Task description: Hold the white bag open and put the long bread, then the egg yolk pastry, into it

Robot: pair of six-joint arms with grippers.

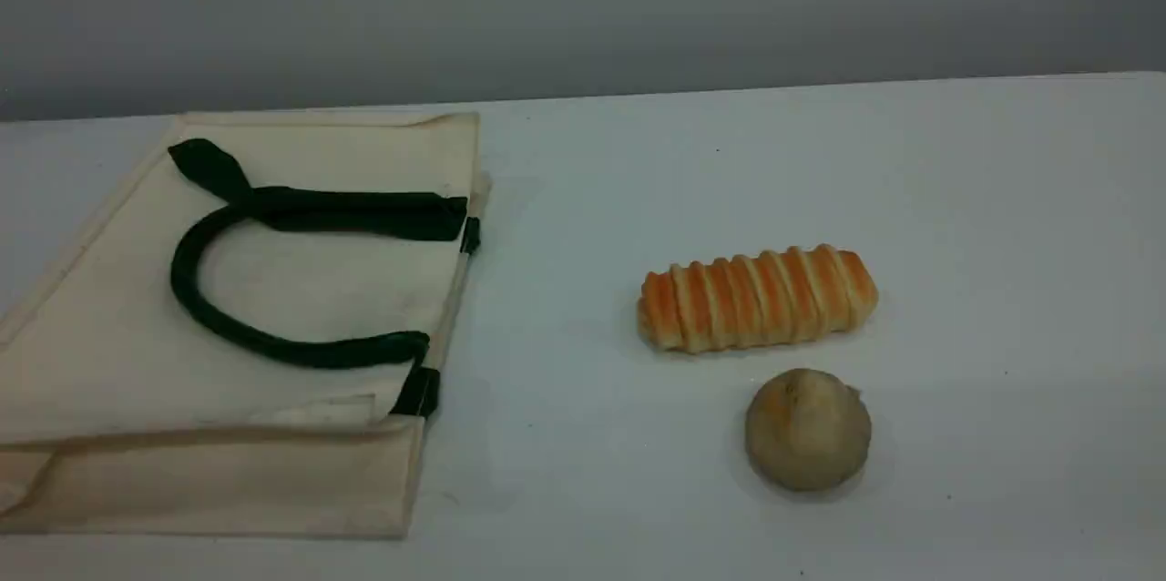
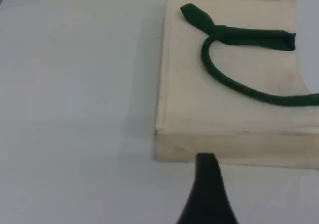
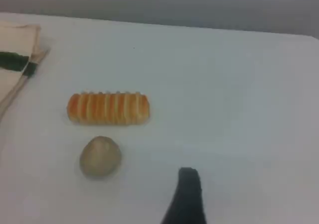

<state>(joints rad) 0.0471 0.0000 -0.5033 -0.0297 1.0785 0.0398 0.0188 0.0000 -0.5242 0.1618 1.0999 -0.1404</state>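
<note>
On my screens, the white bag (image 1: 273, 308) lies flat on the white table (image 1: 956, 244), its mouth edge facing the long bread (image 1: 756, 297); one dark green handle (image 1: 205, 312) curls in a loop across the bag's upper face. The long bread rests well to the right of the bag, lengthwise across the table, striped side up. The egg yolk pastry (image 1: 807, 429) sits just beside the bread on its near side, the two apart with a narrow strip of table between them. Neither arm shows in my scene view. My left gripper (image 2: 206, 184) appears only as one dark fingertip hanging off the bag's folded side edge, touching nothing I can see; its jaws stand released, holding nothing. My right gripper (image 3: 187, 191) likewise shows a single dark fingertip over bare table, to the right of the pastry and clear of both breads; its jaws are spread wide and empty. Both breads remain outside the bag.
</note>
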